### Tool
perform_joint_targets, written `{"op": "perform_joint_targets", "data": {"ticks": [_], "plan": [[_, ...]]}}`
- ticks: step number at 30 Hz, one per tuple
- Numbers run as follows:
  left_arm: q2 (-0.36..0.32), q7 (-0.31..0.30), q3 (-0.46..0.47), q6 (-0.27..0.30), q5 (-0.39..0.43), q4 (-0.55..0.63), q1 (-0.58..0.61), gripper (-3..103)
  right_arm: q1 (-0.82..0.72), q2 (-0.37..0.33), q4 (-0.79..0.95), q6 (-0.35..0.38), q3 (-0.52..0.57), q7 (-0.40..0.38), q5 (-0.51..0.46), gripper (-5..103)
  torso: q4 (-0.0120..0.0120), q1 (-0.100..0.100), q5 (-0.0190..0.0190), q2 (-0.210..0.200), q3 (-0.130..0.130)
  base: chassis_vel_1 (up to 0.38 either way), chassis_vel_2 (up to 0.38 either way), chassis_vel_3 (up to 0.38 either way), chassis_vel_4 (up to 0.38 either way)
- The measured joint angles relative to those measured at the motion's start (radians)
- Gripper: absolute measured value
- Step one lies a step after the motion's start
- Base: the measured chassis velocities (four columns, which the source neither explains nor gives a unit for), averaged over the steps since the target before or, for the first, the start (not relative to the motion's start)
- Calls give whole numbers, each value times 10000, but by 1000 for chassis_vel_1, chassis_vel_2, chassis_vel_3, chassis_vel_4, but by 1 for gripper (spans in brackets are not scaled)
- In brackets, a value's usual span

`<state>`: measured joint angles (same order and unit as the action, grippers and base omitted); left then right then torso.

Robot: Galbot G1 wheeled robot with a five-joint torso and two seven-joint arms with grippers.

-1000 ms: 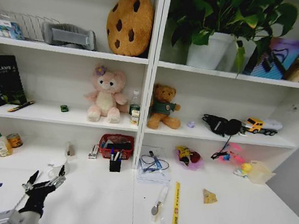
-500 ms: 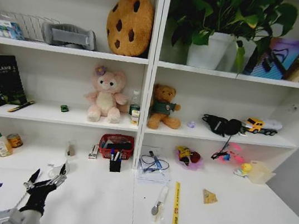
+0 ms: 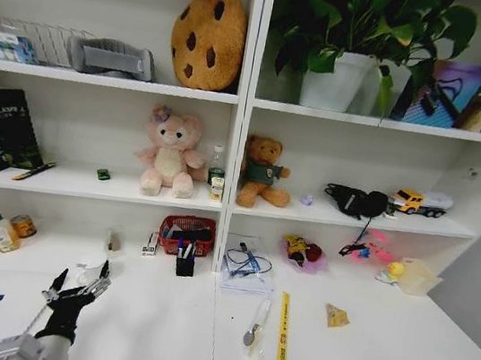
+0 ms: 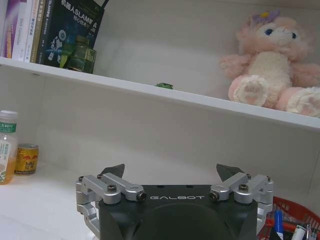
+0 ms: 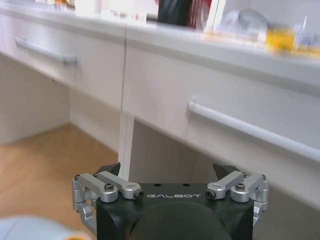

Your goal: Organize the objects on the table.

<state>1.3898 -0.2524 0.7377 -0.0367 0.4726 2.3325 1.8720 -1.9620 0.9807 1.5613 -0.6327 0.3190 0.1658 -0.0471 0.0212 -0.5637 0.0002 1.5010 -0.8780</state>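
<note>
The left claw (image 3: 76, 290) hovers released, holding nothing, over the white bench (image 3: 156, 321), well left of the black pen cup (image 3: 184, 263). The right claw (image 5: 170, 177) hangs released below the bench's drawer handle (image 5: 250, 130).

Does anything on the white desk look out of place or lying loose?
Yes. A spoon-like tool, a yellow ruler and a tan wedge lie loose on the table, not in the pen cup. The open left pincer hovers over the table's left part.
</note>
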Motion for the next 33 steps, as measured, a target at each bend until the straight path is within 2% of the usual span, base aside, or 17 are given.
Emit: {"op": "perform_joint_targets", "data": {"ticks": [9, 14, 22, 24, 25, 27, 31, 33], "plan": [[210, 48, 186, -116, 14, 31, 105, 100, -1883, -30, 2734, -76, 1163, -24, 65, 100, -1, 0, -3, -1, -1, 0, 0, 0, 0], [289, 80, 202, -139, 86, 166, 107, 100, -2695, 261, 4478, -40, 1695, -98, -73, 100, 3, 1, -4, -1, -1, 0, 0, 0, 0], [46, 199, 145, -140, 88, 405, 317, 100, -2146, 795, 5596, 426, 2413, -176, -1153, 100, 0, 0, -2, -2, -1, 0, 0, 0, 0], [-136, 221, 198, -134, 133, 485, 354, 100, -1612, 1032, 5815, 724, 2950, -240, -1945, 100, 1, 0, -1, -2, -2, 0, 0, 0, 0], [-136, 221, 198, -134, 133, 485, 354, 100, -1612, 1032, 5815, 724, 2950, -240, -1945, 100, 1, 0, -1, -2, -2, 0, 0, 0, 0], [-225, 218, 190, -73, 151, 504, 339, 100, -1129, 1101, 5834, 1047, 3472, -503, -2598, 100, 2, 0, -2, -2, -2, 0, 0, 0, 0], [-267, 217, 166, -43, 151, 511, 349, 100, -721, 1171, 5694, 1383, 3854, -843, -3045, 100, 0, 0, -3, -2, -2, 0, 0, 0, 0], [-301, 237, 162, -32, 144, 504, 411, 100, -179, 1352, 5198, 1717, 4210, -1396, -3359, 100, 1, 0, -1, -3, -2, 0, 0, 0, 0]]}}
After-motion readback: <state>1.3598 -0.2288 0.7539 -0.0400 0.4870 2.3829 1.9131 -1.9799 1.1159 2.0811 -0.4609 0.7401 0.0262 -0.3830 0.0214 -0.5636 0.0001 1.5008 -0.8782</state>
